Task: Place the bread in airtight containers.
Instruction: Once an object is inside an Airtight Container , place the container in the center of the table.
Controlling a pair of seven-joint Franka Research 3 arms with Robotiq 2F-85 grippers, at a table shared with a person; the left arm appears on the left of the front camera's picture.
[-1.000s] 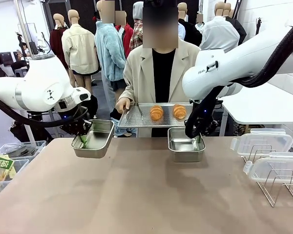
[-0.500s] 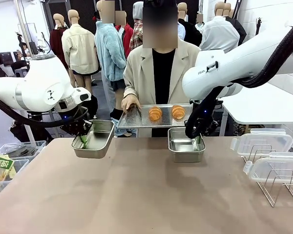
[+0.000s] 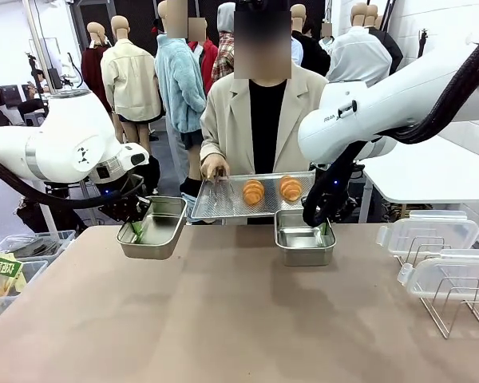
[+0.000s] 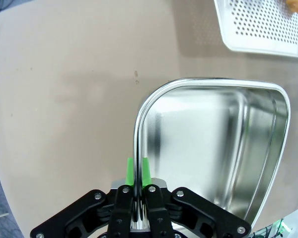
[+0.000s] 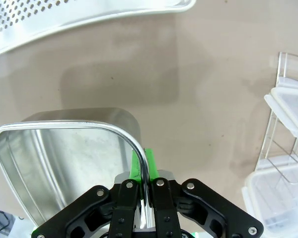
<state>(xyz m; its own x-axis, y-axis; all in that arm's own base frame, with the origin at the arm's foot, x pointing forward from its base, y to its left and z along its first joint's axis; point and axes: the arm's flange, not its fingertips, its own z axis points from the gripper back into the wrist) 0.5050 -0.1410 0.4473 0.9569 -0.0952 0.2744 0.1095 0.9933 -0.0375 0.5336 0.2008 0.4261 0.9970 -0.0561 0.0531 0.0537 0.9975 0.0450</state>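
In the front view, the left gripper point(image 3: 136, 228) is closed tight on the left rim of the left tin point(image 3: 154, 227), at the far left part of the table point(image 3: 223, 319). The right gripper point(image 3: 324, 227) is closed in the same way on the right rim of the right tin point(image 3: 302, 239). Both tins are bare inside and have no lid on. Behind them a person holds a perforated tray point(image 3: 223, 199) above the far edge of the table, with tongs in the hand point(image 3: 214, 167) at its left side. The left roll point(image 3: 254, 191) and the right roll point(image 3: 290, 188) lie on this tray, side by side and a little apart, just behind the right tin. On the white right arm some grey print point(image 3: 329, 117) begins with "FRA"; the rest is too small to read. At the right side two clear lids point(image 3: 428, 231) sit on wire racks point(image 3: 455, 307). At the left, a bin holds a green packet point(image 3: 3, 270); its writing cannot be read.

In the left wrist view, the green pads point(image 4: 130, 171) stand almost together, with only the thin steel rim of the left tin between them. A corner of the perforated tray shows at the top, with a bit of orange bread at its edge.

In the right wrist view, the pads also pinch the curved rim of the right tin, near one corner. The tray edge crosses the top, and the lids on their racks are at the right. No writing shows in either wrist view.
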